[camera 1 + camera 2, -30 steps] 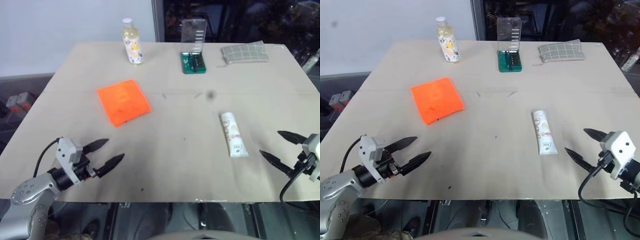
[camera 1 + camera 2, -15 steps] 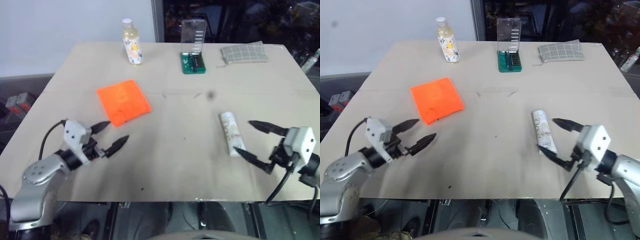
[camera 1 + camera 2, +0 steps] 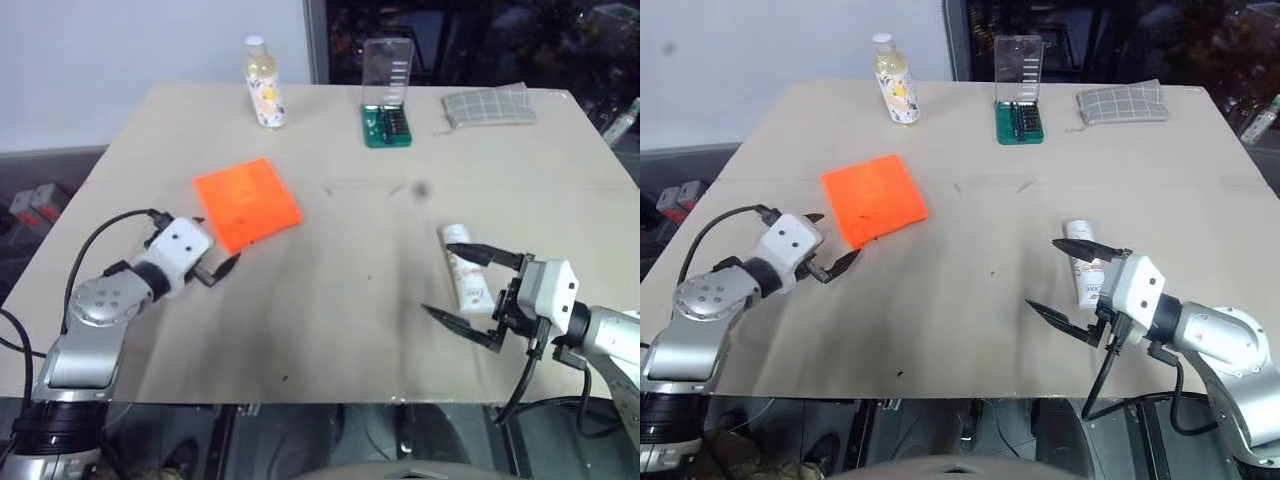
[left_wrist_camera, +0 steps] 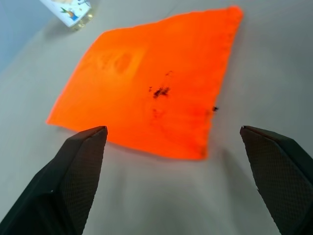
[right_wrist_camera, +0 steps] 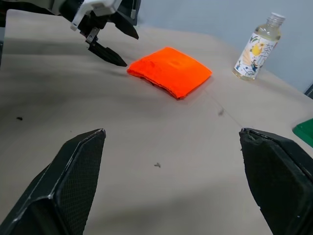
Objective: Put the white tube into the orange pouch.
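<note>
A: Item 1, orange pouch (image 3: 247,203)?
B: Flat on table (image 3: 350,300), L-centre. Small dark specks on fabric. Nothing on it.

A: Item 2, white tube (image 3: 1086,276)?
B: Lying on table, R side, well apart from pouch. Partly behind R gripper's far finger.

A: L gripper (image 3: 830,247)?
B: Just beside pouch's near corner, pointing at it. Jaws spread wide, empty. Wrist view: pouch's near edge sits between the two fingertips, no contact seen.

A: R gripper (image 3: 458,284)?
B: Low over table by the tube, pointing across toward pouch. Jaws fully apart, holding nothing. Far finger lies over tube; touching or not, can't tell.

A: Misc, far edge?
B: Clear bottle (image 3: 264,84) w/ white cap, upright; green bit case (image 3: 386,92), lid up; grey checked cloth (image 3: 488,105), folded.
</note>
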Tool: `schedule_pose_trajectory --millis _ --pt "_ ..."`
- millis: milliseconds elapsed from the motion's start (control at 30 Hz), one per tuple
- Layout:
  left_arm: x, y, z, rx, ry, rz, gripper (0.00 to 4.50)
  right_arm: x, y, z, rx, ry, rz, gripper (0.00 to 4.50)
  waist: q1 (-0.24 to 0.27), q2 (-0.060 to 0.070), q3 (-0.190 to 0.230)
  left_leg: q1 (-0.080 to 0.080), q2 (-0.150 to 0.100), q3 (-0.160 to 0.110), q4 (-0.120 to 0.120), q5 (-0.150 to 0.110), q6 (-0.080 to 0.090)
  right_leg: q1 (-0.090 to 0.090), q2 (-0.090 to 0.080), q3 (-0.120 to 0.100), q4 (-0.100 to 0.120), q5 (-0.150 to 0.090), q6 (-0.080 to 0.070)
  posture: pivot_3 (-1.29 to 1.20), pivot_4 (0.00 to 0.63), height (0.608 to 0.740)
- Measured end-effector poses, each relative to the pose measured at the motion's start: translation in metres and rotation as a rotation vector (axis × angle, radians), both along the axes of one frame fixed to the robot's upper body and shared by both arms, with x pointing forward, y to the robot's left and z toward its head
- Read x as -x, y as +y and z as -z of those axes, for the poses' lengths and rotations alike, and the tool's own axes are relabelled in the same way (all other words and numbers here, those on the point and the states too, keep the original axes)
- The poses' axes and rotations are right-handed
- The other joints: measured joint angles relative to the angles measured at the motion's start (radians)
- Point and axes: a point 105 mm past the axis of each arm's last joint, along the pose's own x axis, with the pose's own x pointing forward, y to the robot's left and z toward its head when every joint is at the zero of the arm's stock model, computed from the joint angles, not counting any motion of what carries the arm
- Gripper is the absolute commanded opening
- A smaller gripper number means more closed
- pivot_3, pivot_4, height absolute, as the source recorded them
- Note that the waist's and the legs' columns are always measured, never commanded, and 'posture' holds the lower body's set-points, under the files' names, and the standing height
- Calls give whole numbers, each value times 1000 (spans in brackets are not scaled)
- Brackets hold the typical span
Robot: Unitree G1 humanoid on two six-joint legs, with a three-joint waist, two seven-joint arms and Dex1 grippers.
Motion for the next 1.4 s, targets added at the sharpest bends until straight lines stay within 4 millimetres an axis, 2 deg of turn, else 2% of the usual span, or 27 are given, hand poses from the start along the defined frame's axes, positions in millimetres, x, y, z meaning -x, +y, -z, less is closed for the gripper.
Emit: schedule_pose_trajectory --millis 200,233,300,333,433,567,600,667,900,1200,1300,1367,1400 --pt "-21 -2 4 -118 -60 -56 4500 -3 -2 3 4 -3 11 4442 1 0 0 1 0 0 0 0 0 0 2 0 1 0 0 0 150 740" --pt "-25 -5 6 -133 -71 -55 4256 -3 -1 3 4 -8 10 4487 1 0 0 1 0 0 1 0 0 0 2 0 1 0 1 0 150 740" --pt "-31 -12 8 -150 -85 -45 3635 -3 -1 3 2 -11 12 4500 1 0 0 1 0 0 1 0 1 0 2 0 1 1 1 0 150 740" --pt "-34 -18 11 -159 -94 -25 3141 -3 -2 3 -1 -10 15 4500 1 0 0 1 0 0 1 1 2 0 2 0 1 1 1 0 150 740" --pt "-38 -25 15 -177 -108 14 2046 -4 -2 3 -8 -10 21 4500 0 0 0 1 0 0 1 1 2 0 2 0 1 1 1 0 150 740" --pt "-44 -27 13 -189 -132 42 256 -5 -3 4 -13 -9 40 4500 0 0 0 1 0 0 1 1 2 0 2 0 2 1 1 0 150 740" --pt "-44 -27 14 -188 -133 47 50 -5 -4 4 -13 -9 46 4500 0 0 0 1 0 0 1 1 2 0 2 0 2 1 1 0 150 740" --pt "-45 -28 14 -163 -124 51 50 -6 -4 5 -13 -9 58 4500 0 0 0 1 -1 0 2 1 2 0 2 0 2 1 1 0 150 740" --pt "-40 -33 8 93 -49 105 50 -8 -6 7 -18 -22 103 4500 -2 0 0 1 0 0 6 1 2 0 2 0 6 1 1 0 150 740" --pt "-24 -29 -17 500 127 149 50 -16 -4 15 3 9 163 4500 -2 -1 0 1 0 0 10 1 2 0 3 0 12 0 2 0 150 740" --pt "-26 -27 -29 573 150 141 50 -26 -7 25 40 56 237 4500 0 -1 0 1 0 0 12 1 2 0 4 0 13 0 2 0 150 740" --pt "-29 -24 -36 512 135 130 50 -31 -9 30 46 91 266 4500 -1 -1 0 1 -1 0 12 1 2 0 4 1 13 0 1 0 150 740" --pt "-30 -24 -36 487 127 130 553 -33 -8 31 42 95 269 4500 -1 -2 -1 1 -1 1 12 1 2 0 3 1 13 0 1 0 150 740"
